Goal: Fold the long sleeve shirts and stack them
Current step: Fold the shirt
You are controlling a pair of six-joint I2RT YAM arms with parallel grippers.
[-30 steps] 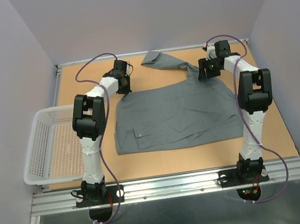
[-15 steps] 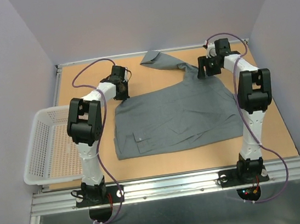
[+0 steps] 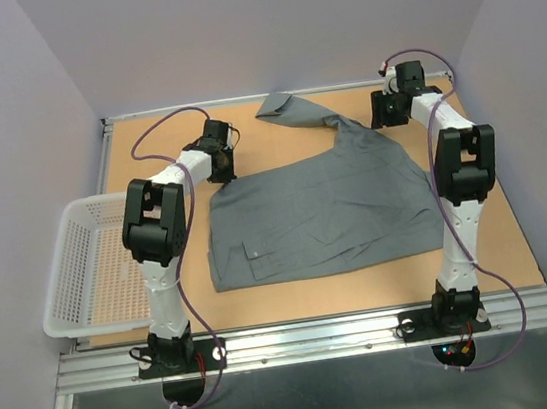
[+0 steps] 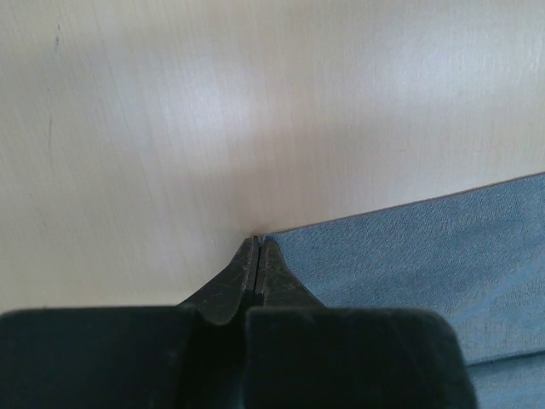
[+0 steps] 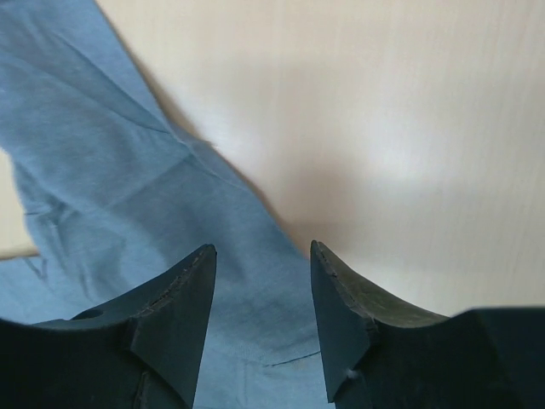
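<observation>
- Left gripper [image 4: 258,242]: jaws closed, apparently pinching a corner of the shirt [image 3: 324,208] at the fingertips.
- Right gripper [image 5: 262,252]: half open, holding nothing. Shirt cloth lies just beneath it.
- Progress: the shirt is spread flat, with only the near sleeve folded in. Folding and stacking are not yet done.

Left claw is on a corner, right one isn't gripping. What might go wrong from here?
1. The left claw pinches the shirt only at the very tip of a corner, so a pull may slip it free.
2. The right claw is open and holds nothing, so a one-sided drag could skew the cloth.
3. The sleeve sprawls toward the far edge and may trail or bunch.
</observation>
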